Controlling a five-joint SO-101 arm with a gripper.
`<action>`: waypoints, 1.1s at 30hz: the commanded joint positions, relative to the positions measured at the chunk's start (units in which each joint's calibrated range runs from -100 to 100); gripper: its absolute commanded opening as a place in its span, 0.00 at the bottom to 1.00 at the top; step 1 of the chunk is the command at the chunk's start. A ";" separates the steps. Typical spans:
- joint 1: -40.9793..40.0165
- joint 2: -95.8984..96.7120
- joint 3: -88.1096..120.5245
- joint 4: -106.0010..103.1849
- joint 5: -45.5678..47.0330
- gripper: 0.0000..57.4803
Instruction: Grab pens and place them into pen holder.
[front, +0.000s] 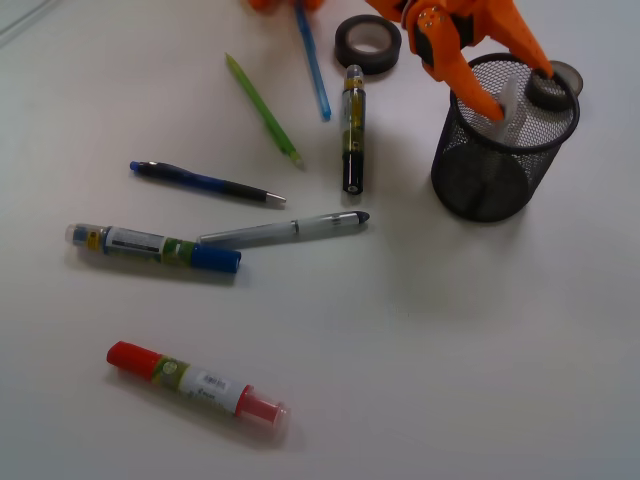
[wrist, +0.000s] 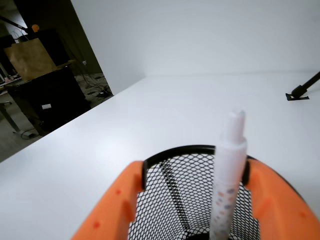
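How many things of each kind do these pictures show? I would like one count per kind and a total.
Slim pens: 5 - white pen in the pen holder, lime green pen, light blue pen, dark blue pen, silver-grey pen
Thick markers: 3 - red marker, blue-capped marker, dark-capped marker
Tape roll: 1
Pen holder: 1
Total: 10

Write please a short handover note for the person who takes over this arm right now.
Gripper: open, its orange fingers on either side of the pen holder rim; nothing is gripped.
White pen: stands inside the holder, leaning on the rim. Done.
Still on the table: lime green pen, light blue pen, dark blue pen, silver-grey pen.
Also there: three thick markers and a black tape roll; leave the roll.
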 joint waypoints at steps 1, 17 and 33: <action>2.04 -4.15 -2.38 2.02 3.52 0.41; 20.88 -52.01 -7.00 100.10 19.19 0.41; 25.96 -42.74 11.66 105.17 17.05 0.41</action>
